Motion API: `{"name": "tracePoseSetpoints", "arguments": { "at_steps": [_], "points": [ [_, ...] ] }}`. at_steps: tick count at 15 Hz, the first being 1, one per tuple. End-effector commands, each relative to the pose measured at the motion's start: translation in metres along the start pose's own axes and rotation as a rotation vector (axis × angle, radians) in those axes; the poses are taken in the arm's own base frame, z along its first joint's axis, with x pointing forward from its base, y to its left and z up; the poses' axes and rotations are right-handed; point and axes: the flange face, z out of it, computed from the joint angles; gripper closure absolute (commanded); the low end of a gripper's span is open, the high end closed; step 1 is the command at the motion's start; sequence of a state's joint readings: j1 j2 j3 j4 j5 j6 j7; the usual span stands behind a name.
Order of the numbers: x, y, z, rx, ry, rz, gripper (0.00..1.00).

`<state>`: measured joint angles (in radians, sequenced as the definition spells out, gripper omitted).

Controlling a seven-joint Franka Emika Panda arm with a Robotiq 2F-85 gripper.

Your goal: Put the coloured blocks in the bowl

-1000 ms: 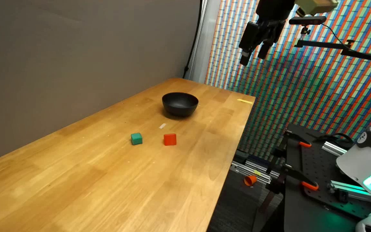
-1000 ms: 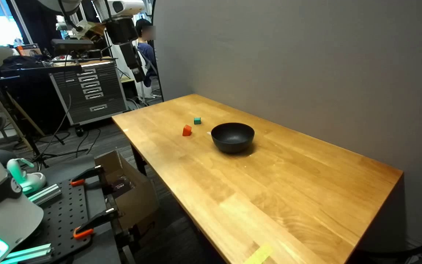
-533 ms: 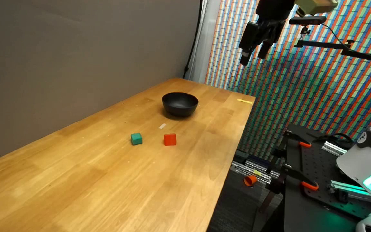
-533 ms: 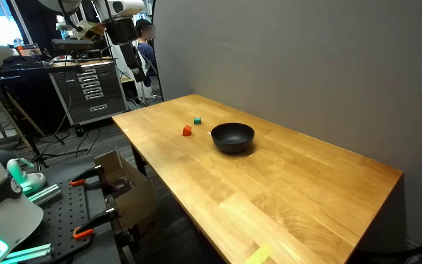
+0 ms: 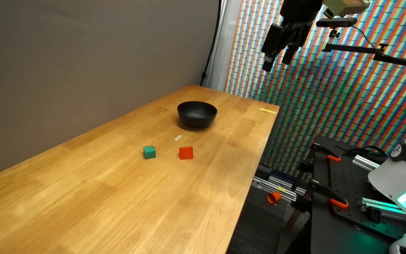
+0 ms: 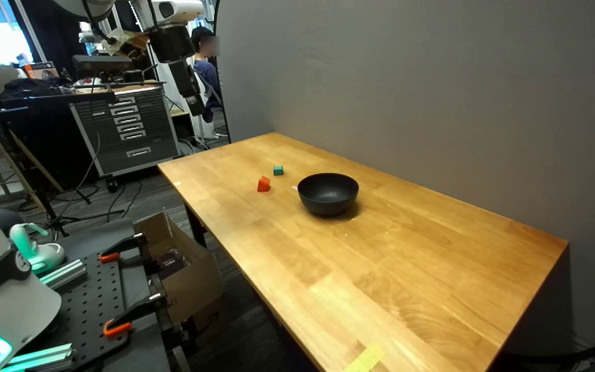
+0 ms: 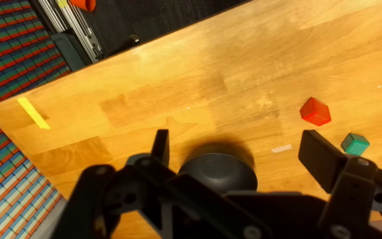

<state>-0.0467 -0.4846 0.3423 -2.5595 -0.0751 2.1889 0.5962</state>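
A red block and a green block lie apart on the wooden table. The black bowl stands upright near them; nothing shows inside it. All three also show in an exterior view: the red block, the green block and the bowl. My gripper is high above the table, away from the blocks, its fingers apart and holding nothing. In the wrist view my gripper is wide open. The bowl shows between and below the fingers, partly hidden; the red block and green block lie at the right.
The table meets a grey wall along its back side. A yellow tape strip and a white tape piece are stuck on it. A camera on a black arm stands beside the robot. A cardboard box is below.
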Motion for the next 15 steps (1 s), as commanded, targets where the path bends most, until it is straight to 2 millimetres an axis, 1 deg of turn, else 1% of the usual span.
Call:
{"name": "tracePoseSetpoints", "arguments": {
  "at_steps": [1, 8, 9, 10, 12, 13, 15],
  "points": [
    [0.0, 0.0, 0.0, 0.0, -0.001, 0.0, 0.0],
    [0.0, 0.0, 0.0, 0.0, -0.001, 0.0, 0.0],
    [0.006, -0.003, 0.001, -0.022, 0.031, 0.037, 0.0],
    [0.011, -0.013, 0.006, -0.016, 0.042, 0.077, 0.0],
    [0.026, -0.043, 0.027, -0.01, 0.055, 0.122, 0.0],
    [0.035, -0.06, 0.039, 0.001, 0.058, 0.128, 0.0],
    [0.048, -0.082, 0.056, 0.017, 0.062, 0.118, 0.0]
  ]
}}
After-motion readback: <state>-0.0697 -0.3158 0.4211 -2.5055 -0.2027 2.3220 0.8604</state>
